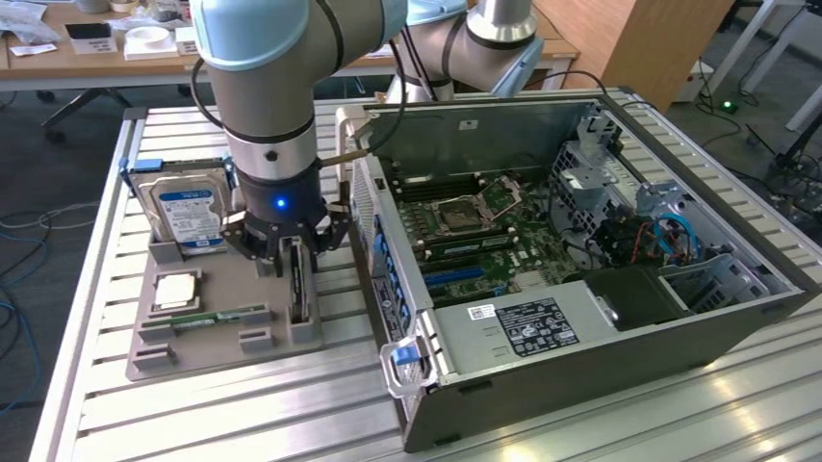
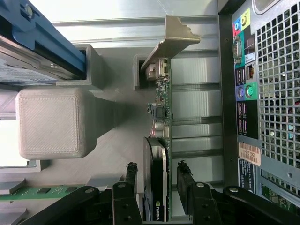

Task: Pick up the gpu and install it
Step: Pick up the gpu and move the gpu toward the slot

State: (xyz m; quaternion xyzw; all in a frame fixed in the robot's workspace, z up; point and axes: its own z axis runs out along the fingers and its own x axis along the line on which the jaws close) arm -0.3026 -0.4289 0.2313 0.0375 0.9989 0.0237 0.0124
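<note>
The gpu (image 1: 298, 287) stands on edge in a slot of the grey tray (image 1: 206, 346), just beside the computer case. It is a green card with a black cooler (image 2: 153, 187) and a silver end bracket (image 2: 171, 40). My gripper (image 1: 293, 252) is lowered straight over it. In the wrist view the gripper (image 2: 157, 165) is open, with one black finger (image 2: 131, 174) on the cooler side and the other on the board side. A small gap shows at each finger, so the card sits between them ungripped.
The hard drive (image 1: 187, 212) stands upright at the tray's back, and a processor (image 1: 177, 289) and the memory stick (image 1: 225, 316) lie on it. The open computer case (image 1: 578, 260) lies at the exterior view's right, its motherboard (image 1: 475, 231) exposed. A grey tray post (image 2: 51, 122) rises near the fingers.
</note>
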